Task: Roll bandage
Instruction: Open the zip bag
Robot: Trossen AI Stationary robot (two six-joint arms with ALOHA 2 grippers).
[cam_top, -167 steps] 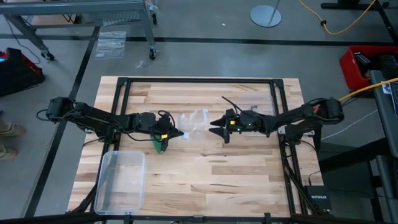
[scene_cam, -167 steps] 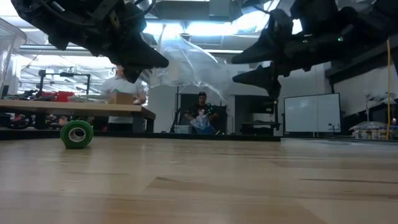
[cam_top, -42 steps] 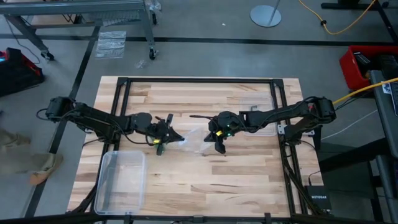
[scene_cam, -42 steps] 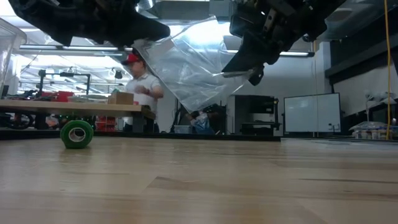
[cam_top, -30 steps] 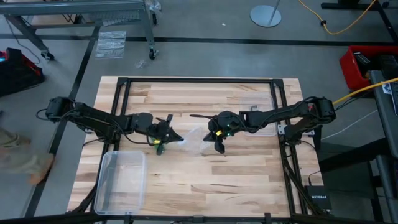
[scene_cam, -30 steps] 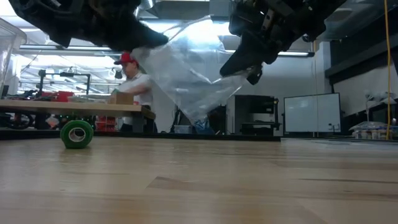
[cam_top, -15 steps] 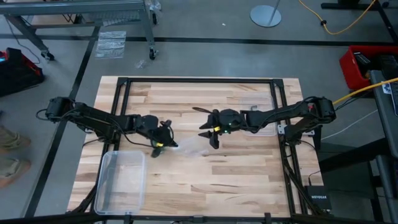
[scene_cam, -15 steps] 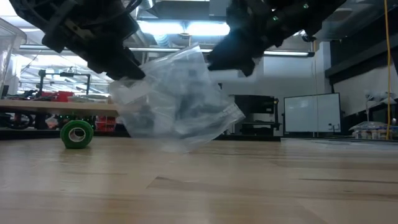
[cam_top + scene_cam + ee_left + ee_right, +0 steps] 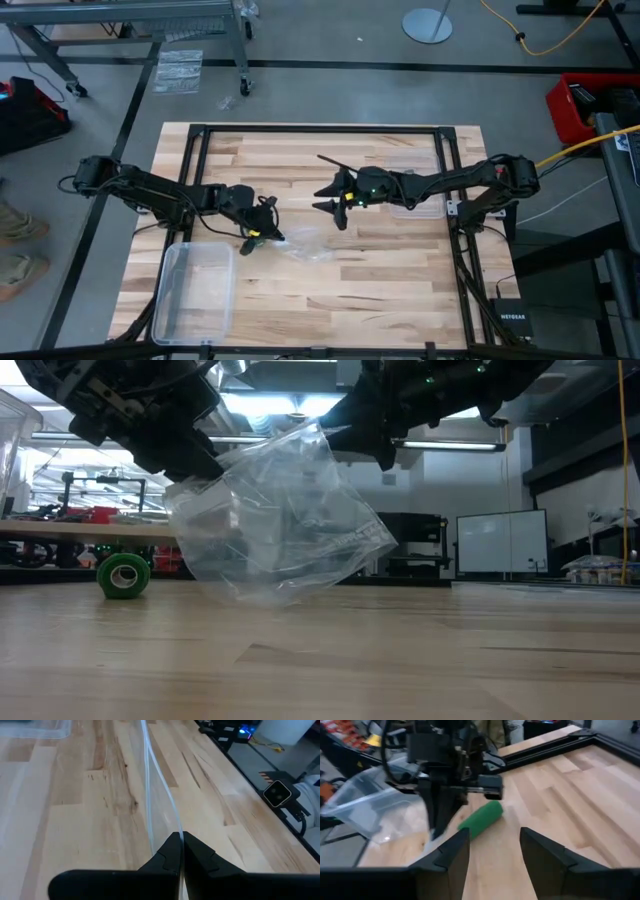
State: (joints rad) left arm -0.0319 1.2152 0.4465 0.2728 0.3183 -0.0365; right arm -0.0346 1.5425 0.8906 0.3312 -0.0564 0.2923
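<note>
The bandage is a small green roll [image 9: 123,574] lying on its side on the table, just beneath my left arm; the right wrist view shows the roll [image 9: 481,818] too. My left gripper [image 9: 268,235] is shut on a crinkly clear plastic bag [image 9: 280,525], which spreads toward the table's middle [image 9: 305,248]. My right gripper [image 9: 326,197] hovers open above the table's middle, to the right of the bag and clear of it, with nothing between its fingers [image 9: 455,850]. My left gripper pinches the clear bag by one edge [image 9: 170,827] between its two shut fingers. The fingers come from the table's left, slanting down. The bag hangs slack below them, with its lower part [image 9: 268,596] resting on the table.
A clear plastic box [image 9: 195,290] stands at the near left corner of the table. A black metal frame [image 9: 320,130] runs around the tabletop. Bare wood lies toward the near right.
My right gripper has closed a little, risen and tipped up toward the far edge. The bag, until then held up by my left gripper alone, has dropped and still hangs from it, its bottom on the table. My left gripper has tipped downward.
</note>
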